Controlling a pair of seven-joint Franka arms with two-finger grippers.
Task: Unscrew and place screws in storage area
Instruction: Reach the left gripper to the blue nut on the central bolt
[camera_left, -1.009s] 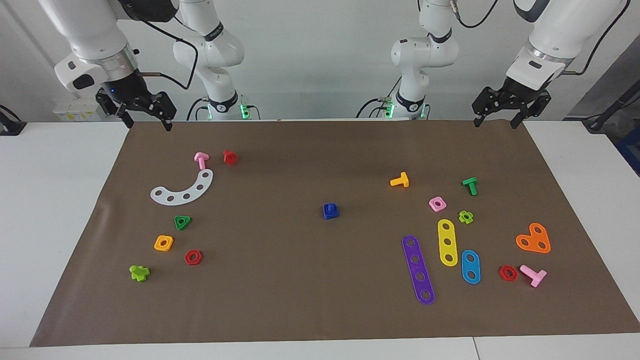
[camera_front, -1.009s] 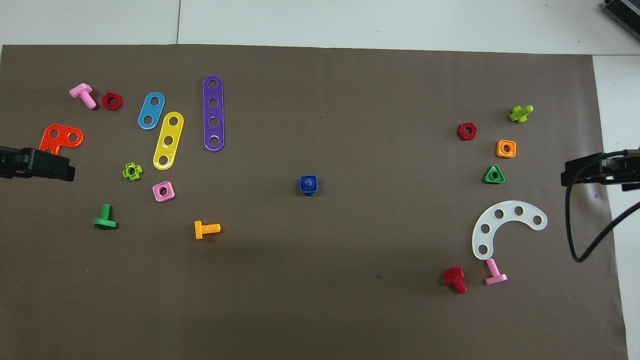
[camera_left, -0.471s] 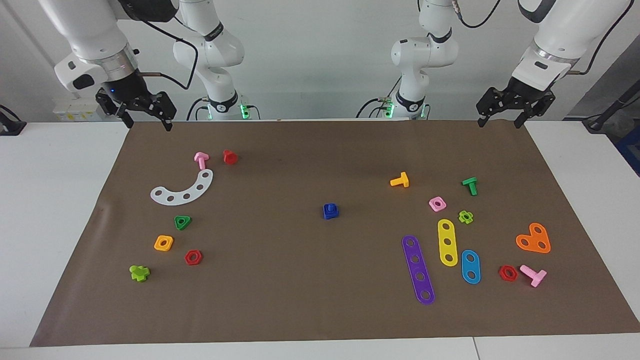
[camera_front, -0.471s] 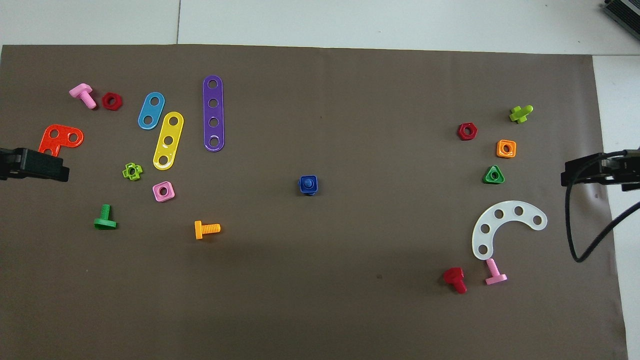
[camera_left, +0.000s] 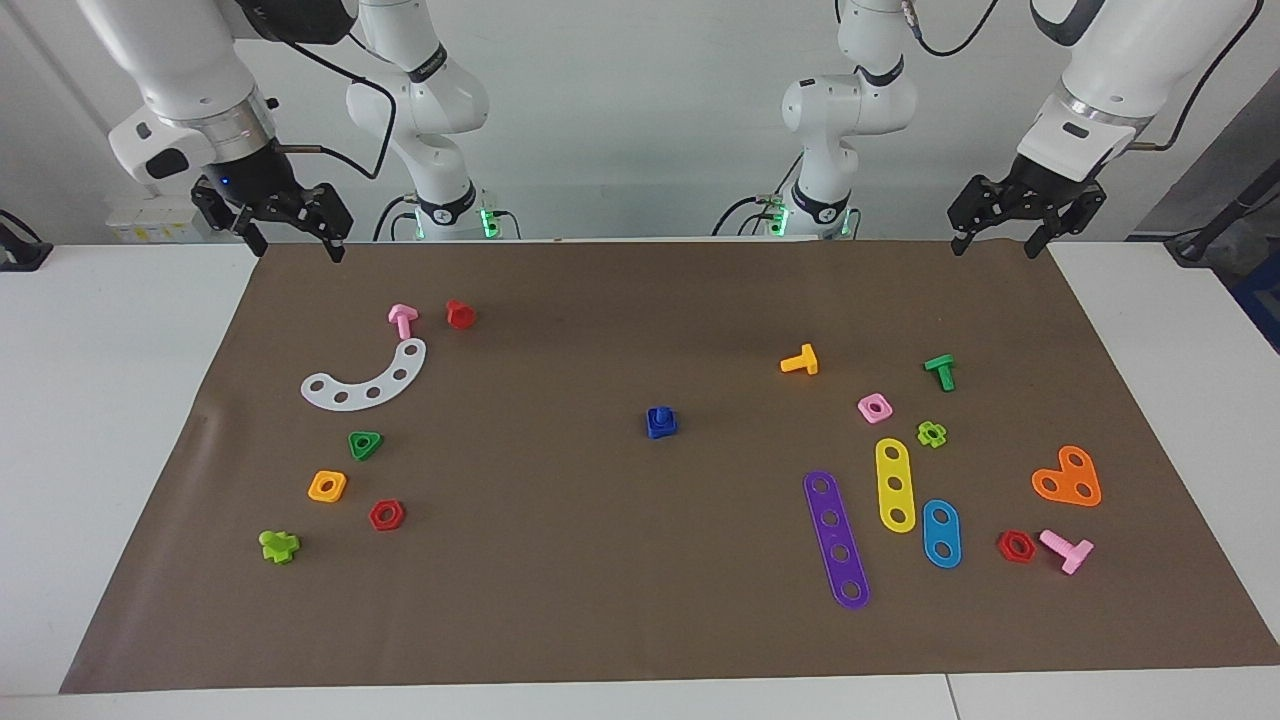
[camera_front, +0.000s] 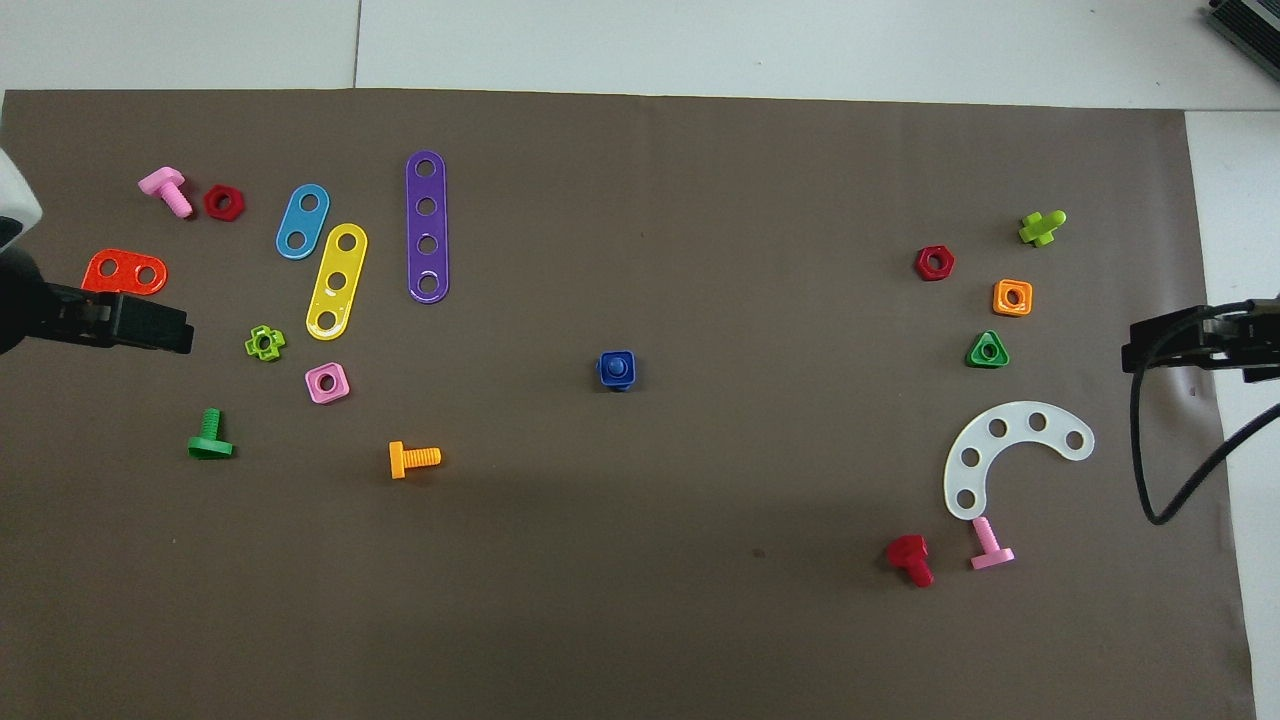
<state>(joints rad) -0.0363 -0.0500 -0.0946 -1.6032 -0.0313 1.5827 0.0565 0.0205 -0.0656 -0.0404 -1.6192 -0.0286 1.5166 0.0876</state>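
Observation:
The blue screw (camera_left: 659, 414) stands threaded in a blue square nut (camera_left: 664, 429) at the middle of the brown mat; it also shows in the overhead view (camera_front: 617, 369). The storage area lies toward the right arm's end, around a white curved strip (camera_left: 366, 381) with a green triangular nut (camera_left: 365, 444), an orange nut (camera_left: 327, 486) and a red nut (camera_left: 386, 515). My left gripper (camera_left: 992, 247) is open and empty, raised over the mat's left end. My right gripper (camera_left: 295, 247) is open and empty over the other end, and waits.
Purple (camera_left: 837, 539), yellow (camera_left: 895, 484) and blue (camera_left: 941, 533) straight strips, an orange plate (camera_left: 1068, 478) and several loose screws and nuts lie toward the left arm's end. Pink (camera_left: 402, 320) and red (camera_left: 460, 314) screws lie by the white strip.
My left gripper has shifted a little inward over the mat, toward the middle. The right arm and the parts on the mat have not moved.

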